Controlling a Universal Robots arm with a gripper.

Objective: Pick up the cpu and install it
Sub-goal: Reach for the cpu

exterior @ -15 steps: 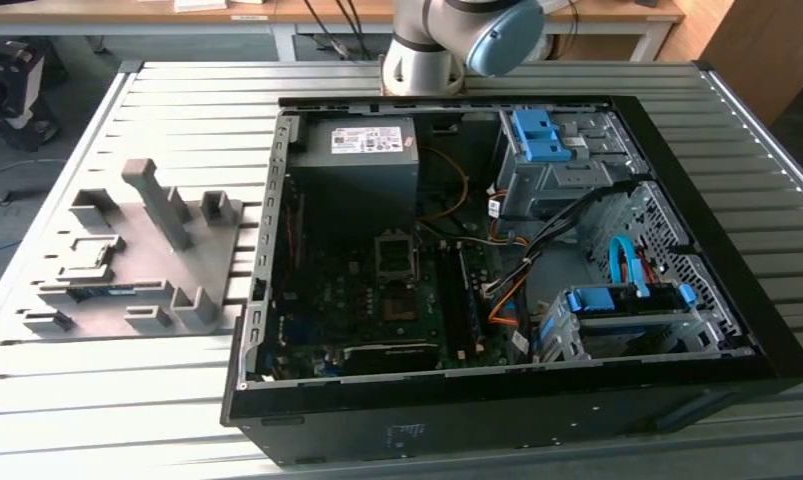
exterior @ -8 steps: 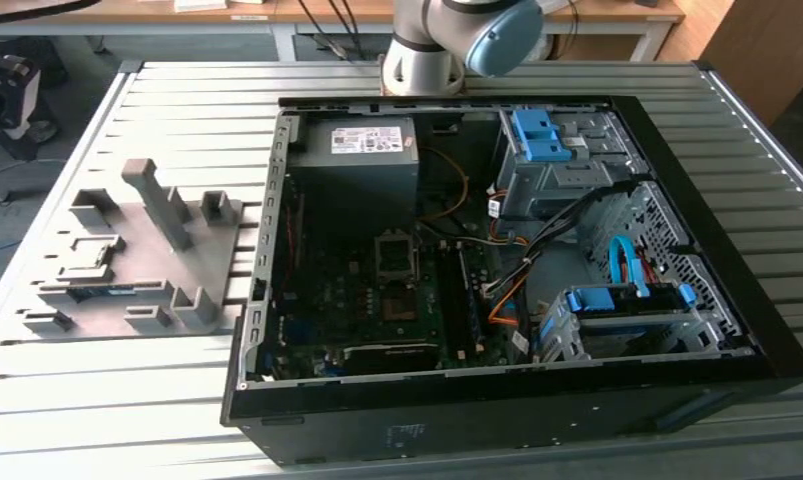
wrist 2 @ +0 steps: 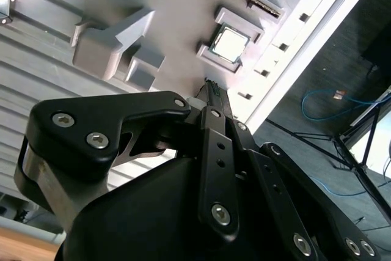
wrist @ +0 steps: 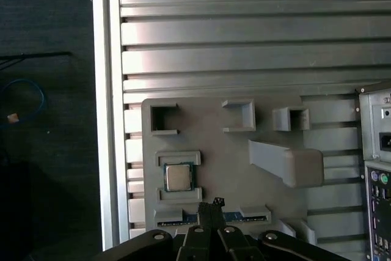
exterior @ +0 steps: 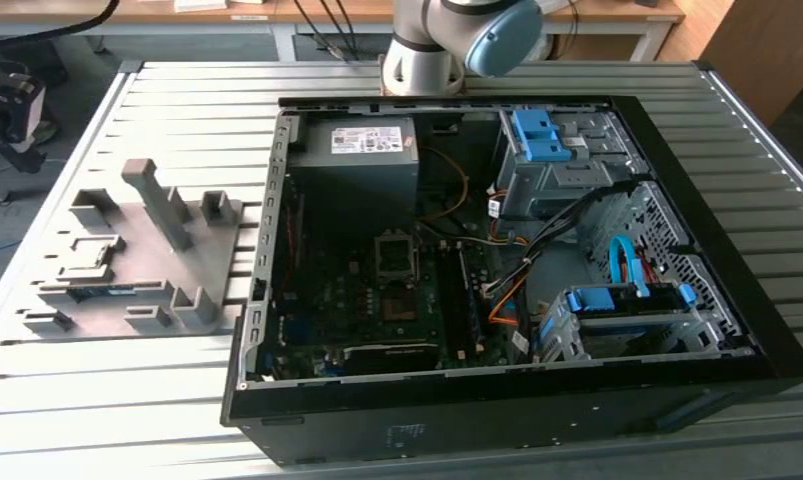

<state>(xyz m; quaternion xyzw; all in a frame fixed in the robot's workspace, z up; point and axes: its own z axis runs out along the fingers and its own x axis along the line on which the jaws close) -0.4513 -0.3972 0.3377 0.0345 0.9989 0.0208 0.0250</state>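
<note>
The cpu [wrist: 178, 177] is a small square chip with a silvery top. It lies flat in a raised holder on the grey fixture plate [wrist: 244, 120], and it also shows in the second wrist view [wrist 2: 230, 43]. My gripper [wrist: 215, 203] hangs above the plate a short way from the cpu, not touching it. Its dark fingertips [wrist 2: 211, 85] meet, so it is shut on nothing. In the exterior view the fixture plate [exterior: 148, 255] lies left of the open computer case [exterior: 508, 250]. The dark square socket [exterior: 393, 249] sits on the motherboard in the middle of that case.
A tall grey post [exterior: 154, 205] and several small brackets rise from the fixture plate. A memory stick [wrist: 244, 216] lies in a slot near my fingertips. The case holds a grey power supply [exterior: 361, 155], blue drive cages [exterior: 548, 140] and loose cables. The slatted table's edge [wrist: 110, 90] is close to the plate.
</note>
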